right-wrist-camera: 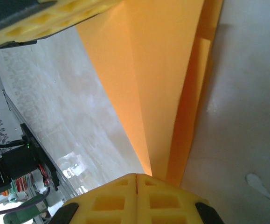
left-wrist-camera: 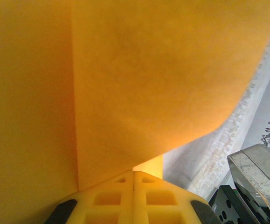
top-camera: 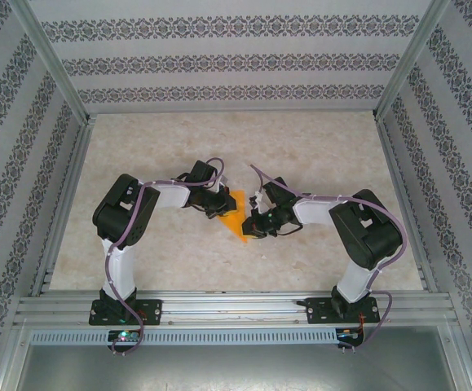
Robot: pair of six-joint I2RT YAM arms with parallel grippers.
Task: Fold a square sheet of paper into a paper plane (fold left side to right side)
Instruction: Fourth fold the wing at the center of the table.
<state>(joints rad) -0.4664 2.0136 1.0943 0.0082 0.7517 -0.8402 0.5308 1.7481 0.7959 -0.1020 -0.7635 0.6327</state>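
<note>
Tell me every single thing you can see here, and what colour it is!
orange paper: one, orange, folded with creases, mid-table between the two tools
table: one, pale beige and marbled, under everything
walls: three, white with grey patterned stripes, at the back and both sides
metal frame: one, silver, rails along the near edge and up the corners
arms: two, black and white, left arm and right arm bolted to the near rail
left tool: one, yellow fingers, shut on the orange paper's edge
right tool: one, yellow fingers, shut, tips at the paper's narrow end
</note>
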